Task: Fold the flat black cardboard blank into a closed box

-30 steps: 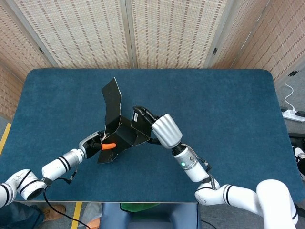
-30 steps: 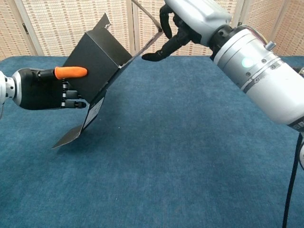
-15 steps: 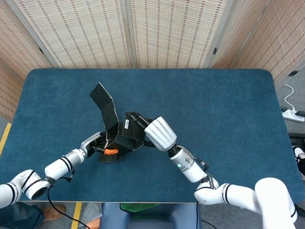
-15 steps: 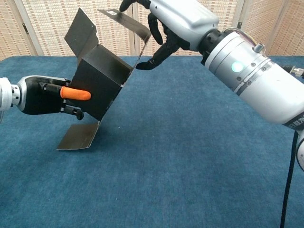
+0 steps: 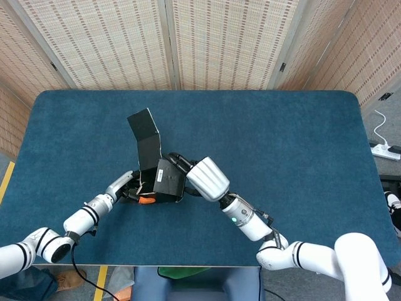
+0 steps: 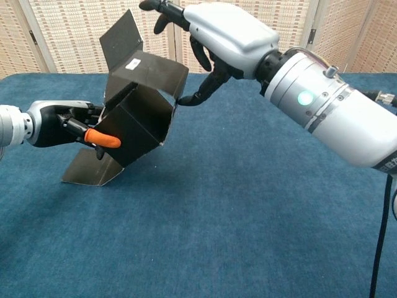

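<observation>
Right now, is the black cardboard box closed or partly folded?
Partly folded: the cardboard box has one flap standing up and another lying on the table.

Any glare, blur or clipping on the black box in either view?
Head view: sharp, even light; the black box reads nearly featureless, partly hidden by the right robot hand. Chest view: grey sheen on its upper flap, folds legible, no motion blur; the left robot hand is sharp.

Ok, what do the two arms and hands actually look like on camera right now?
The right hand has a silver-grey shell over black fingers. Its forearm is a thick silver cylinder with a lit green dot and black rings, running back to white rounded segments. The left hand is black with one orange fingertip, on a slimmer silver-and-white arm with black bands. A black cable hangs near the left arm's base.
</observation>
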You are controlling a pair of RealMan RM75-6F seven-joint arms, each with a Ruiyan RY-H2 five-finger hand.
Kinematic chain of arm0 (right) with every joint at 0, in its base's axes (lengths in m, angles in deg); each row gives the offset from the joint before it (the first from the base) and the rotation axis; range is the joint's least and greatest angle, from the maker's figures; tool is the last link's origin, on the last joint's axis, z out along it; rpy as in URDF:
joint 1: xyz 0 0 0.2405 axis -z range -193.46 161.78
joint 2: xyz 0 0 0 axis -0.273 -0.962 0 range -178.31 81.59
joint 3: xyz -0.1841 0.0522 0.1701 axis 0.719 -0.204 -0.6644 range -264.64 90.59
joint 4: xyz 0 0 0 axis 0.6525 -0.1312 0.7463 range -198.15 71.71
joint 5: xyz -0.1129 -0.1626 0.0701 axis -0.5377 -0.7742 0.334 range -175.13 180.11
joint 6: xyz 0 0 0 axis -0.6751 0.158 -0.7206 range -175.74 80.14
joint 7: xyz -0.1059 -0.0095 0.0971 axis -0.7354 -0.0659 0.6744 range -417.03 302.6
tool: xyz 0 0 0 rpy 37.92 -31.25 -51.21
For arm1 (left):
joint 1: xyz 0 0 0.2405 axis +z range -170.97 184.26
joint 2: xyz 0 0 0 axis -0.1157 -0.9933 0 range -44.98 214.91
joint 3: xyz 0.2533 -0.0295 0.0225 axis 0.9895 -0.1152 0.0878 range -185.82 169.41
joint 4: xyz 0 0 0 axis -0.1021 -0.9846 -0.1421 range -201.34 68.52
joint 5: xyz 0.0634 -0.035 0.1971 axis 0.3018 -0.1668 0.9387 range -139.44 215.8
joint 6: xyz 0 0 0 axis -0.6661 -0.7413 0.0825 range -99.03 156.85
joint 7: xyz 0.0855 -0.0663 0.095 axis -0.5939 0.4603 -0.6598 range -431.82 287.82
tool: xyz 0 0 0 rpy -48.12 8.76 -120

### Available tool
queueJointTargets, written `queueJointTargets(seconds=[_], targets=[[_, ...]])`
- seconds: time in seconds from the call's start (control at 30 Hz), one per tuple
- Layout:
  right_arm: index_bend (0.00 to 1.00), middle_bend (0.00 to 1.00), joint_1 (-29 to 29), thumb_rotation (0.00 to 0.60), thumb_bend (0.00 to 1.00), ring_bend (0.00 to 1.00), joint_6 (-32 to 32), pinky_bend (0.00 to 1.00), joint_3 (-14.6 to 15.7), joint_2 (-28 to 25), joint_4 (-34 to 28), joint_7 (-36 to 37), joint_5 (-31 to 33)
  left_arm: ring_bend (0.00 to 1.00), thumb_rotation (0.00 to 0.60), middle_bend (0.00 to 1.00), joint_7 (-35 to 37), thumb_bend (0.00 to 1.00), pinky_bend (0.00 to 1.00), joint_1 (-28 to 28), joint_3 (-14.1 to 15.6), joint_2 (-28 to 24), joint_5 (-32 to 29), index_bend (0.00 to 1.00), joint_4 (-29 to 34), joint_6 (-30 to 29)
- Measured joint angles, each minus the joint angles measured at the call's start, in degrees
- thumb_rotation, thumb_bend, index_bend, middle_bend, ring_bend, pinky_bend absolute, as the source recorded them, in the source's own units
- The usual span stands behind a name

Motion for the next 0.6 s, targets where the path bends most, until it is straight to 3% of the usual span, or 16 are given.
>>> queueJointTargets(seconds=[0.6], targets=[[0.00, 0.15, -0.35, 0.600, 0.01, 0.70, -0.27, 1.00, 5.33, 7.76, 15.36, -2.23, -4.27, 0.59, 0.600, 0.30, -22.48, 0.19, 0.57, 1.53, -2.29, 4.88, -9.08, 0.34, 0.05, -0.33]])
